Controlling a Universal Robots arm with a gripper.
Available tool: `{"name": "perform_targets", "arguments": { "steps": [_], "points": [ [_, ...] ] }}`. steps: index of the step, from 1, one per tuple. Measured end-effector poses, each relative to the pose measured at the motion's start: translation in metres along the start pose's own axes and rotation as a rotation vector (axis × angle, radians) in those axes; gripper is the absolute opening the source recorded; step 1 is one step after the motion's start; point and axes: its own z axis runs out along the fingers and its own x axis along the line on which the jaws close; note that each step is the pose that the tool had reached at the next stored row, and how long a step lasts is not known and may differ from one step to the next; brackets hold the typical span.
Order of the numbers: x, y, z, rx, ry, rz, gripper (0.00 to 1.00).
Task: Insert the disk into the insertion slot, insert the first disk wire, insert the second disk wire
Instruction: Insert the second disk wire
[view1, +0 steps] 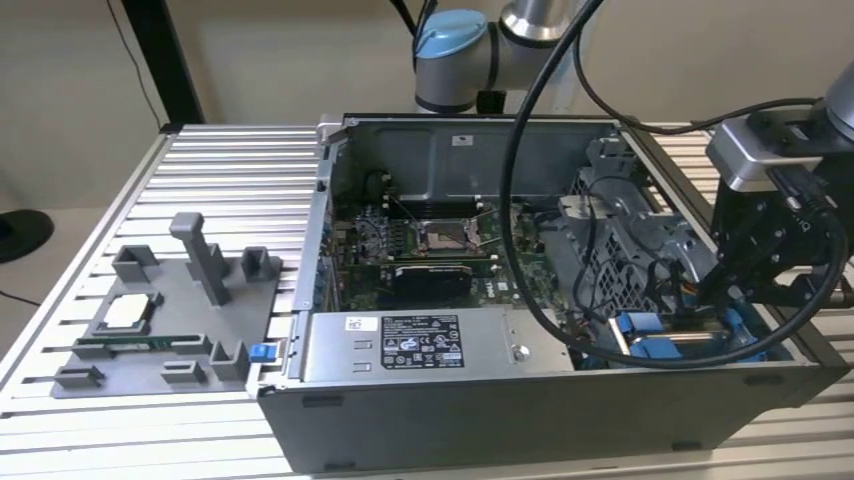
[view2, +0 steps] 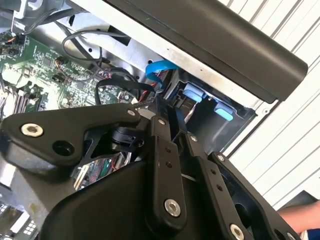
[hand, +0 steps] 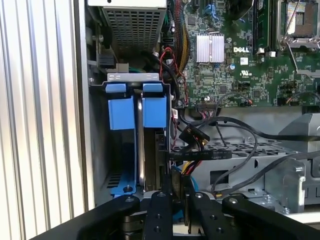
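Note:
The disk (hand: 145, 165) stands edge-on in the insertion slot (hand: 122, 150), between blue carrier plates topped with square blue tabs. In the exterior view the slot (view1: 654, 345) lies in the case's front corner on the exterior view's right. My gripper (hand: 177, 197) hangs right over the disk's end. Its fingers (hand: 159, 210) are close together around a black wire connector (hand: 176, 175) with yellow and red leads. A second black connector (hand: 192, 134) lies loose beside it. A blue flat wire (view2: 157, 67) curls near the slot's tabs (view2: 192, 92). From outside, my gripper (view1: 747, 295) dips into the case.
The grey labelled power-supply box (view1: 414, 345) sits at the case front and the motherboard (view1: 427, 240) lies behind it. The grey metal drive cage (view1: 627, 240) stands by the slot. A grey parts fixture (view1: 160, 320) rests on the slatted table. Part of a person (view2: 300, 220) is nearby.

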Motion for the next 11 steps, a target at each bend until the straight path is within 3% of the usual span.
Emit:
{"name": "perform_targets", "arguments": {
  "steps": [7,11],
  "points": [
    [0.0095,-0.0031,0.0013,0.0002,-0.0066,0.0,0.0],
    [0.0108,-0.0032,0.0041,0.0036,-0.0075,0.0,0.0]
  ]
}}
